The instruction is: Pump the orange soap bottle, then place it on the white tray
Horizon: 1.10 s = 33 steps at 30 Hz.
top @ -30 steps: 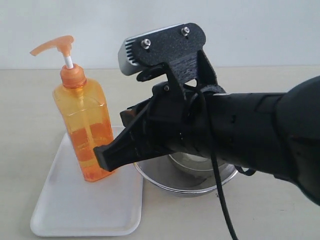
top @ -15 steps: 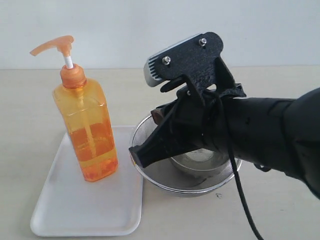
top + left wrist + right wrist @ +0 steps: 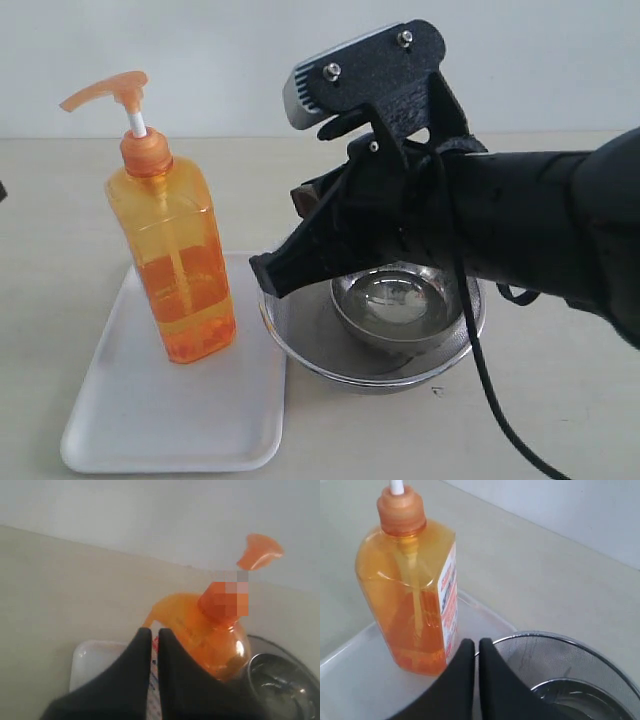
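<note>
While upright on white tray [image 3: 150,440] (front bare), orange soap bottle [image 3: 175,250]; claws [image 3: 154,632] [image 3: 475,643] closed, empty.

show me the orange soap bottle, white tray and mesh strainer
tall translucent orange plastic soap bottle [image 3: 175,270], exterior view, middle of its body
flat rectangular white plastic tray [image 3: 170,420], exterior view, bare floor
round steel mesh strainer [image 3: 305,335], exterior view, left mesh wall

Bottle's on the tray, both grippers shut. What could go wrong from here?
1. The right gripper hangs close beside the tall orange soap bottle, above the steel strainer. A sideways swing while pulling away could topple the bottle.
2. The left gripper points toward the bottle. Driving forward could knock it off the white tray.
</note>
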Tool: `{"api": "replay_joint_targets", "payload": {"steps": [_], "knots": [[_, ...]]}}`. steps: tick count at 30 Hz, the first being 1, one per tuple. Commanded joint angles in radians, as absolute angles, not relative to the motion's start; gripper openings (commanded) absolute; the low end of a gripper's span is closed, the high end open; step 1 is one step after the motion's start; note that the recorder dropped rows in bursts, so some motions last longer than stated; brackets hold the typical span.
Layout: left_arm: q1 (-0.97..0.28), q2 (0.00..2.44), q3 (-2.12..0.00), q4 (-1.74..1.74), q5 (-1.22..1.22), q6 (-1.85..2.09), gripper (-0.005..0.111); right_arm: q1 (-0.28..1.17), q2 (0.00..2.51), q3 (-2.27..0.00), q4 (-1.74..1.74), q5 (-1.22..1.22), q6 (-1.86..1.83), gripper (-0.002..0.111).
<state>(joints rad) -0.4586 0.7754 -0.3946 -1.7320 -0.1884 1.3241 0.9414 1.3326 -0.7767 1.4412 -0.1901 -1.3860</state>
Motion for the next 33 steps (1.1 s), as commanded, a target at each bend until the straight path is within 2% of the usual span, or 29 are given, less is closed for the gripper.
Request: {"api": "replay_joint_targets", "payload": {"steps": [1,4,9,15,18,33], "knots": [[-0.458,0.940,-0.463,-1.701,-0.210,1.399,0.005,0.875,1.328,-0.784,1.432,-0.106,-1.384,0.000],[-0.436,1.024,-0.516,-1.700,-0.185,1.399,0.005,0.809,1.328,-0.784,1.432,-0.025,-1.382,0.000],[-0.322,1.107,-0.544,-1.704,-0.100,1.399,0.005,0.744,1.330,-0.784,1.432,0.065,-1.387,0.000],[-0.163,1.158,-0.535,-1.639,0.230,1.484,0.005,0.738,1.370,-0.791,1.429,0.064,-1.449,0.000],[-0.119,1.180,-0.535,-1.639,0.286,1.508,0.005,0.738,1.422,-0.811,1.429,0.070,-1.461,0.000],[-0.090,1.232,-0.476,-1.744,0.378,1.664,0.005,0.737,1.626,-0.932,1.429,0.130,-1.529,0.000]]}}
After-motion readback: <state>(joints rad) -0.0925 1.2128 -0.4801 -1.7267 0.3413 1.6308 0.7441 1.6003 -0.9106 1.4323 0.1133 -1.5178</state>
